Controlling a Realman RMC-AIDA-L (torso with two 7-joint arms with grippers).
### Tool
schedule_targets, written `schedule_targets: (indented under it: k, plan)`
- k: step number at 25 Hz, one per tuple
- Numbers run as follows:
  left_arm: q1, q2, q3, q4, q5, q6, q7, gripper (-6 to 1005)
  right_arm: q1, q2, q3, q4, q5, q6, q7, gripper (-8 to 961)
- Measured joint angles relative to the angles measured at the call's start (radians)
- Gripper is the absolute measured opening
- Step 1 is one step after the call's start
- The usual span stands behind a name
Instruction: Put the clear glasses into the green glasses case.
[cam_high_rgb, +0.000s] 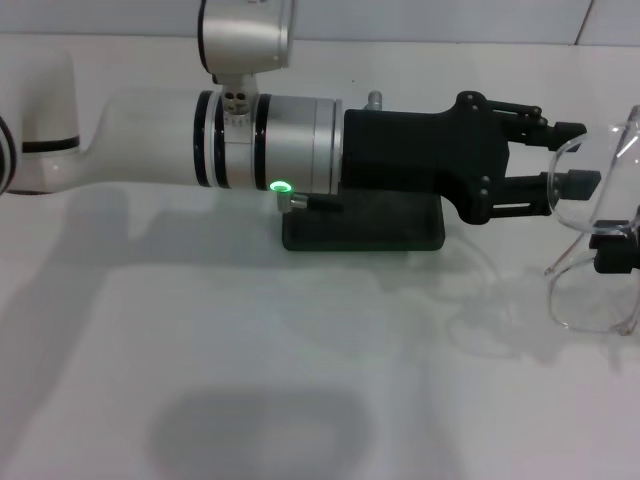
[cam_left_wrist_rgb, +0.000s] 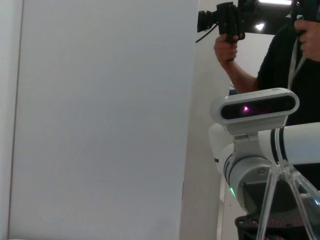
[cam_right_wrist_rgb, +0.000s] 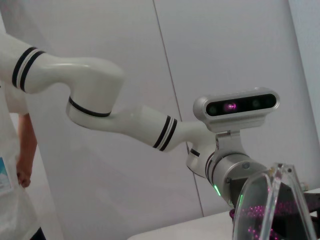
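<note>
Tabletop (cam_high_rgb: 250, 380): white, mostly bare.

Left arm (cam_high_rgb: 150, 140): stretched level from the left edge across toward the right edge, passing over the green glasses case (cam_high_rgb: 365, 232). Case lying toward the far edge, about midway along it, mostly hidden beneath the wrist. Lid state not readable.

Clear glasses (cam_high_rgb: 590, 290): near the right edge, apparently lifted off the tabletop, well to the right of the case.

Left hand (cam_high_rgb: 572, 157): spread, fingertips on either side of a lens rim, not closed on it. Right hand (cam_high_rgb: 612, 248): only a sliver in view at the right edge, seemingly pinching the frame.

Risks, as judged:
- Looks like a mid-air handover. Release by the right before the left closes means a drop onto the tabletop.
- Smooth, thin lens rim. Likely slip or twist under a partial pinch.
- Both hands pulling at once could flex or snap the thin temples.
- Left forearm high over the case, so could knock it only if lowered on withdrawal.
- Case possibly shut, hence nowhere to deposit.
</note>
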Motion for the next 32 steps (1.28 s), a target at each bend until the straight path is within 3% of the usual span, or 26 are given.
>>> schedule_targets:
  k: [11, 20, 32]
  plan:
    - [0.027, -0.005, -0.010, 0.002, -0.101, -0.032, 0.010, 529, -0.011, 0.008, -0.009, 0.002, -0.001, -0.013, -0.064, 109]
    - [-0.016, -0.011, -0.003, 0.078, -0.024, -0.037, 0.028, 531, -0.004, 0.021, -0.011, 0.003, -0.023, -0.003, -0.064, 108]
    - [-0.033, -0.009, -0.009, 0.074, 0.023, -0.046, 0.031, 533, -0.001, 0.025, -0.009, -0.002, -0.030, -0.002, -0.078, 108]
